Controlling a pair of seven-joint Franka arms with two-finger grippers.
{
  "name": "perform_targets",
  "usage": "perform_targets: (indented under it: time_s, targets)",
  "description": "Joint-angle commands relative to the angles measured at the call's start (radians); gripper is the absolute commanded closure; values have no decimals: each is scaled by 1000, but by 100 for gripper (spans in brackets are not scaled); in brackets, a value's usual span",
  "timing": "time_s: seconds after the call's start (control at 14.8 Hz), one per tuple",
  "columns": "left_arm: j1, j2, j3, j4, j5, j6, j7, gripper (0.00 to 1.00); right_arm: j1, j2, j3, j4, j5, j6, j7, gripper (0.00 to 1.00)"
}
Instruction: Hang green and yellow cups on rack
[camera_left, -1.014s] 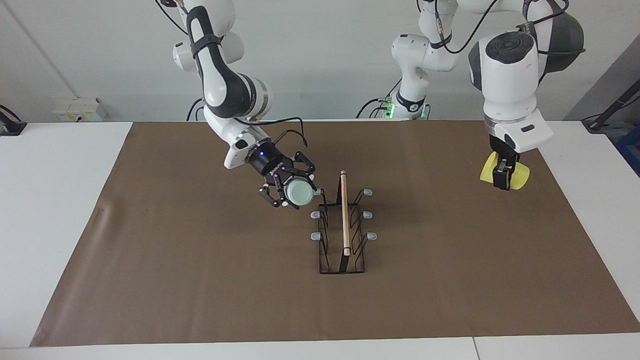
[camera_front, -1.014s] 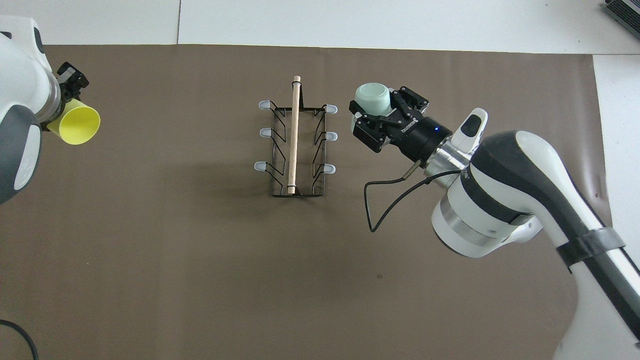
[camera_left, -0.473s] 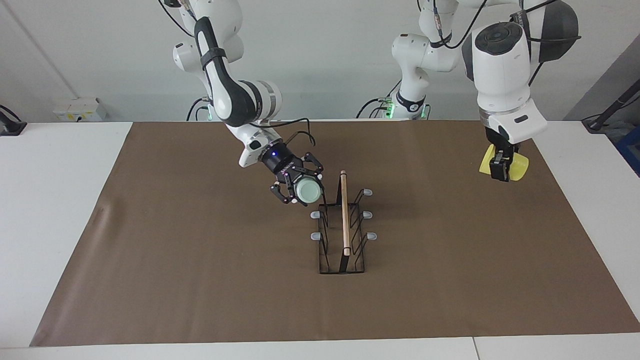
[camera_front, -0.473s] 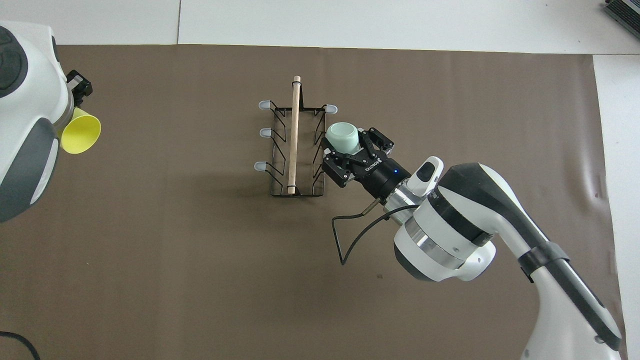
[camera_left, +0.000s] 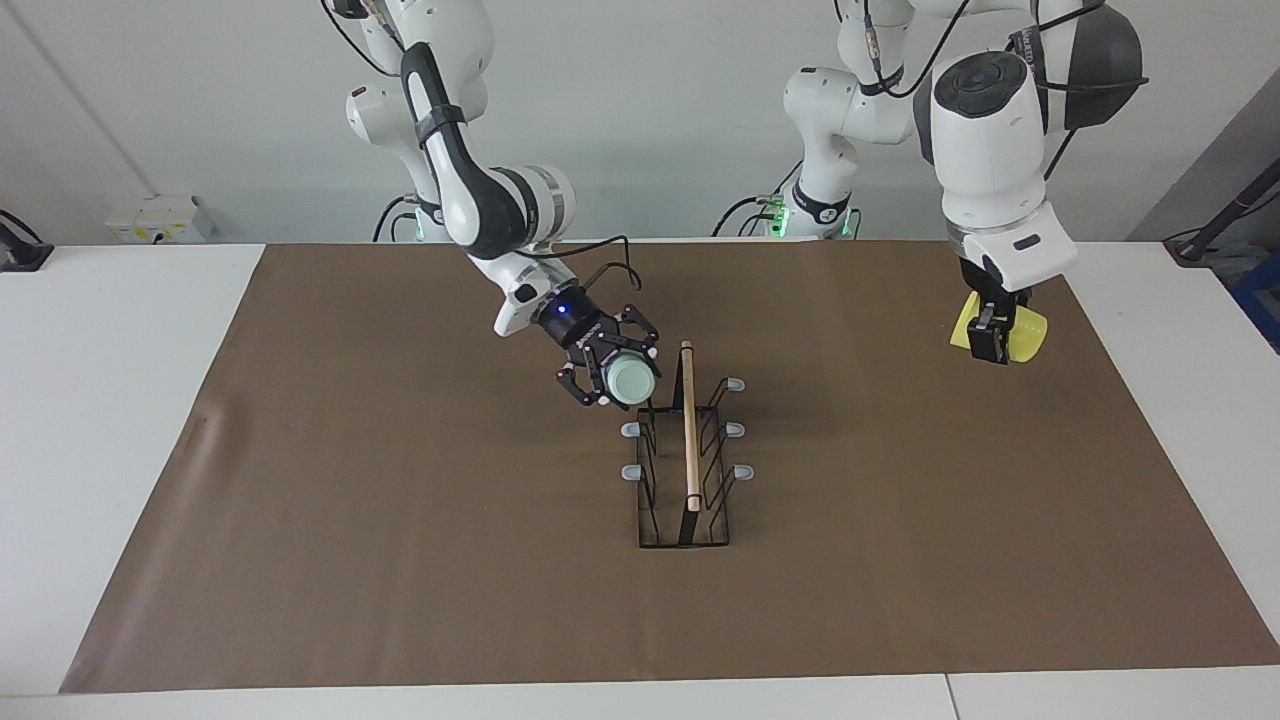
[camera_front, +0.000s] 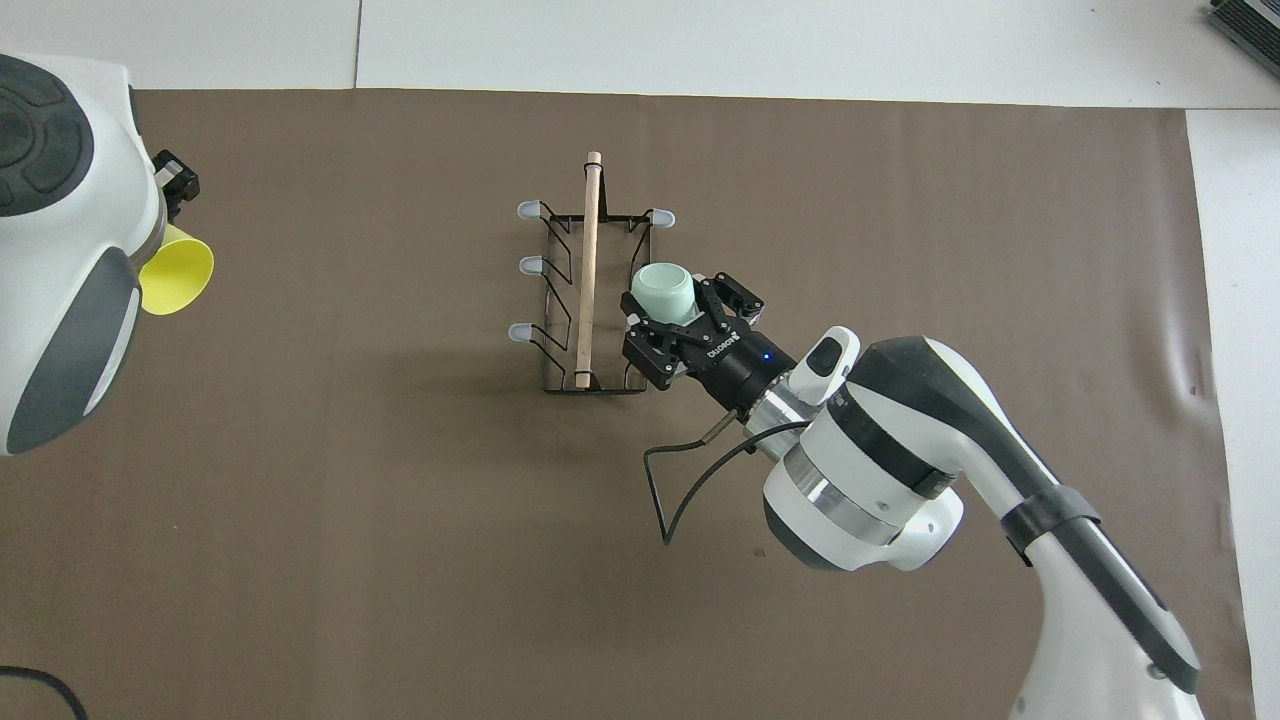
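Both cups gripped; green cup (camera_left: 630, 379) now closer against rack (camera_left: 686, 470).

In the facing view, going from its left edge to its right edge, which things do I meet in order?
right gripper holding the mint green cup → black wire rack → left gripper holding the yellow cup

a plain pale wall (camera_left: 640, 120) rises past a white table (camera_left: 110, 420) under brown paper (camera_left: 400, 560).

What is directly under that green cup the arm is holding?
The green cup, held by the right pincer, hangs over the rack's pegs on the right arm's side. Cup and pincer cover the pegs beneath.
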Motion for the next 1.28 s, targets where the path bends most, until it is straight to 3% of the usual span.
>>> perform_targets:
  time_s: [0.0,0.27,0.47,0.81,0.88,0.95,1.22]
  targets:
    - [-26,-48,7,-56,44,-2,-27,100,1,7,-1,-4,145,5,-98,100]
    - [-26,-53,7,-65,48,-1,-33,100,-4,28,-1,-21,166,-9,-177,100]
    - [-34,-53,7,-67,48,-1,-39,100,-7,82,-1,-27,235,-107,-239,100]
    - [-37,-54,5,-68,48,-1,-42,100,-11,94,-1,-30,242,-101,-253,98]
    - [-40,-54,5,-68,47,-1,-44,100,-14,94,-1,-30,242,-97,-253,61]
    - [-40,-54,5,-70,47,1,-45,100,-16,96,-1,-30,243,-93,-251,4]
    - [-41,-59,5,-78,48,4,-56,100,-2,91,1,-27,257,-58,-169,0]
